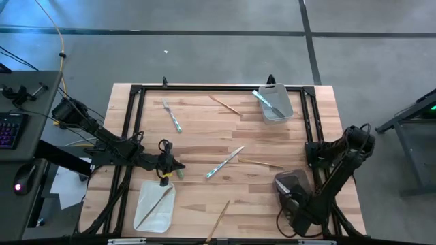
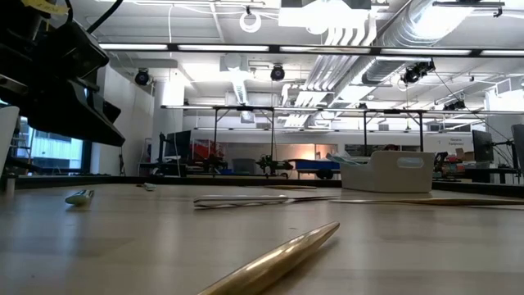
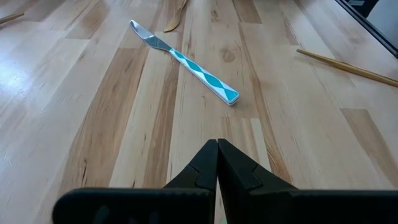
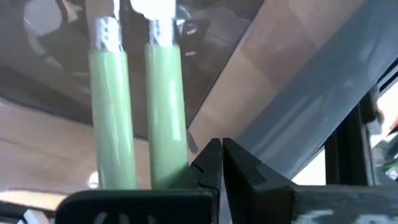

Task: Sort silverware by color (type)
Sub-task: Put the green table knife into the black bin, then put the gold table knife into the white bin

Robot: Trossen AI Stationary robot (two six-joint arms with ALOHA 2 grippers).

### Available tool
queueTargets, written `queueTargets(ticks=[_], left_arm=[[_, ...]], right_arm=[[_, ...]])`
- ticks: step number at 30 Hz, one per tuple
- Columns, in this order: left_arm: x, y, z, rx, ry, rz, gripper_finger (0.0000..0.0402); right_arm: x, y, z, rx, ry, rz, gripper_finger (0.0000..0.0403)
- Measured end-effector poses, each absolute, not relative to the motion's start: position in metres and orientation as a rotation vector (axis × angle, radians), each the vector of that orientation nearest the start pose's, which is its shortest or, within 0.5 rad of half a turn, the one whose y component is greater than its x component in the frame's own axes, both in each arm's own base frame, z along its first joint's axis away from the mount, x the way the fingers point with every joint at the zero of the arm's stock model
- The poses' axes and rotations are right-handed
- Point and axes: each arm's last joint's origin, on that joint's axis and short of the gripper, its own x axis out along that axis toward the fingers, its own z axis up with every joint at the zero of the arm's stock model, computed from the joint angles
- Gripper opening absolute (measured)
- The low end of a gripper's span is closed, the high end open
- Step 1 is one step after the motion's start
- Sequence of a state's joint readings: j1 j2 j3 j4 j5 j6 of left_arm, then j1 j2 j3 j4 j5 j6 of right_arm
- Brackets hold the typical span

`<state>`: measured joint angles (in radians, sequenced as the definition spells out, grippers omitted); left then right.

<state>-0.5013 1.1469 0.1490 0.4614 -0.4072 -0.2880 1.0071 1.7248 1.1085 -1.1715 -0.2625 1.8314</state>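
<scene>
Silverware lies scattered on the wooden table. A blue-handled knife (image 1: 225,163) (image 3: 186,62) lies mid-table, and a blue-handled fork (image 1: 172,116) lies farther back. My left gripper (image 1: 178,168) (image 3: 217,144) is shut and empty, hovering just short of the knife. A pale green piece (image 1: 182,174) (image 2: 79,197) lies flat on the table beside its tips. My right gripper (image 1: 287,189) (image 4: 219,144) is shut and points down over a dark tray (image 1: 289,181) at the near right. Two pale green handles (image 4: 137,112) lie in that tray.
A clear tray (image 1: 276,105) at the far right holds blue-handled pieces. A white tray (image 1: 155,207) at the near left holds a gold piece. Loose gold pieces lie at the back (image 1: 225,104), right of centre (image 1: 260,163) and at the near edge (image 1: 219,219) (image 2: 278,258).
</scene>
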Motion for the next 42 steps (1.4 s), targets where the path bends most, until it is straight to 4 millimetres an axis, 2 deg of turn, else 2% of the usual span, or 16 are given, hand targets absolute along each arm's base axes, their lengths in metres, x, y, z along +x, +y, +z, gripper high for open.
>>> queueTargets(ticks=[4, 9, 12, 15, 21, 28, 31, 35, 39, 42], left_arm=[[0.159, -0.075, 0.122, -0.055, 0.494, -0.031, 0.0000], [0.159, -0.076, 0.122, -0.064, 0.502, -0.049, 0.0000], [0.158, -0.077, 0.122, -0.060, 0.502, -0.061, 0.0000], [0.158, -0.079, 0.122, -0.055, 0.499, -0.065, 0.0000], [0.159, -0.078, 0.124, -0.030, 0.482, -0.052, 0.0000], [0.177, -0.085, 0.147, -0.008, 0.461, -0.052, 0.0000], [0.183, -0.090, 0.158, -0.005, 0.474, -0.058, 0.0000], [0.188, -0.095, 0.166, -0.025, 0.492, -0.060, 0.0000], [0.191, -0.099, 0.164, -0.065, 0.510, -0.049, 0.0000], [0.194, -0.100, 0.158, -0.089, 0.536, -0.029, 0.0000]], right_arm=[[0.143, 0.237, 0.195, 0.485, 1.704, -0.843, 0.0000], [0.150, 0.240, 0.234, 0.402, 1.545, -0.847, 0.0000], [0.161, 0.242, 0.250, 0.357, 1.387, -0.746, 0.0000], [0.180, 0.240, 0.253, 0.307, 1.239, -0.636, 0.0000], [0.232, 0.229, 0.244, 0.184, 1.081, -0.382, 0.0000], [0.295, 0.204, 0.228, 0.089, 0.880, -0.070, 0.0000], [0.313, 0.192, 0.215, 0.066, 0.811, 0.057, 0.0000], [0.328, 0.178, 0.194, 0.025, 0.806, 0.164, 0.0000], [0.339, 0.169, 0.180, -0.003, 0.831, 0.241, 0.0002], [0.343, 0.165, 0.173, -0.025, 0.849, 0.285, 0.0018]])
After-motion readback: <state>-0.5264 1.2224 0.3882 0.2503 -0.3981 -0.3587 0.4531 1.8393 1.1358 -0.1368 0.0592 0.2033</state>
